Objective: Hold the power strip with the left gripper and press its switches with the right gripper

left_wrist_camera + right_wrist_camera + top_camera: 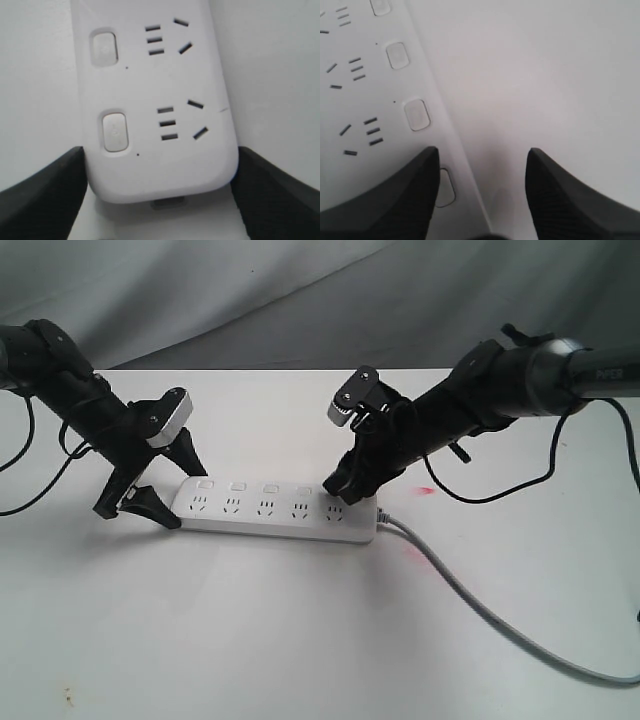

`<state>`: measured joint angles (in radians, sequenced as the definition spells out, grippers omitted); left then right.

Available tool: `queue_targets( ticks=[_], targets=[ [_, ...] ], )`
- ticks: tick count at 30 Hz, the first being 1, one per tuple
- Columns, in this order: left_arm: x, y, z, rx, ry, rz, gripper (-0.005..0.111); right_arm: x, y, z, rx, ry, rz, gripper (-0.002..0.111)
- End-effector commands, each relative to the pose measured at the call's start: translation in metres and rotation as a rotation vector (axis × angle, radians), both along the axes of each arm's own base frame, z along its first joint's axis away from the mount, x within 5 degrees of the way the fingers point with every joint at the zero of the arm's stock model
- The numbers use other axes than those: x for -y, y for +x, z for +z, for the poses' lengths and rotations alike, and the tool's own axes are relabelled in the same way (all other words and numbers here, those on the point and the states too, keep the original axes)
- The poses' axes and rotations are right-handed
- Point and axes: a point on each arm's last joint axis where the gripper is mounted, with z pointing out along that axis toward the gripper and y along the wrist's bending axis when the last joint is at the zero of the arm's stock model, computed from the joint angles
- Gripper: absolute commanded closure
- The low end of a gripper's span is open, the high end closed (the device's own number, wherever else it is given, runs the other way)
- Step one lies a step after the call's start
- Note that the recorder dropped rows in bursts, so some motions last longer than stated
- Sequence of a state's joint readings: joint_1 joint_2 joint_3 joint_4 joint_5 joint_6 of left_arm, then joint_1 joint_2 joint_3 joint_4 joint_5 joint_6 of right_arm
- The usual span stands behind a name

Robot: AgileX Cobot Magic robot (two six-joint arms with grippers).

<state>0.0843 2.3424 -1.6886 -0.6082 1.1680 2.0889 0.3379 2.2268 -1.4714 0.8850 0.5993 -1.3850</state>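
Observation:
The white power strip (275, 512) lies across the middle of the table, its grey cord (470, 600) leaving the right end. My left gripper (188, 498) straddles its left end. In the left wrist view both black fingers (50, 195) press the strip's (155, 95) two long sides, so the left gripper (160, 150) is shut on it. My right gripper (340, 492) stands open over the right end. One of its fingers (395, 195) rests over the end switch (446, 187) and half hides it, while the other hangs above bare table. The other switches (238, 485) show in a row.
The strip's cord runs along the white table (300, 640) to the right front edge. Two faint red marks (428, 490) lie right of the strip. Loose black cables (500, 490) hang from the right arm. A grey cloth (300, 290) backs the table.

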Motion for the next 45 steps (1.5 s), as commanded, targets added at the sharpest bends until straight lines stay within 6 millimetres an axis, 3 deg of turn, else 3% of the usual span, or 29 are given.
queue_targets(
  ticks=[1, 12, 15, 24, 34, 39, 45],
  targets=[
    [0.001, 0.0, 0.002, 0.004, -0.004, -0.007, 0.098, 0.007, -0.004, -0.018, -0.026, -0.098, 0.052, 0.059],
    [0.001, 0.0, 0.002, 0.004, -0.004, -0.007, 0.098, 0.008, -0.004, -0.023, -0.045, -0.108, 0.027, 0.059],
    [0.001, 0.0, 0.002, 0.004, -0.004, -0.007, 0.098, 0.004, -0.002, -0.008, -0.01, -0.056, 0.013, 0.059],
    [0.001, 0.0, 0.002, 0.004, -0.004, -0.007, 0.098, 0.005, -0.007, 0.092, 0.211, 0.047, -0.007, 0.059],
    [0.001, 0.0, 0.002, 0.004, -0.004, -0.007, 0.098, 0.027, -0.017, 0.157, 0.353, 0.016, -0.121, 0.059],
    [0.001, 0.0, 0.002, 0.004, -0.004, -0.007, 0.098, 0.053, -0.034, 0.198, 0.34, 0.008, -0.212, 0.059],
    [0.001, 0.0, 0.002, 0.004, -0.004, -0.007, 0.098, 0.085, -0.076, 0.271, 0.439, 0.082, -0.308, 0.059]
  ],
)
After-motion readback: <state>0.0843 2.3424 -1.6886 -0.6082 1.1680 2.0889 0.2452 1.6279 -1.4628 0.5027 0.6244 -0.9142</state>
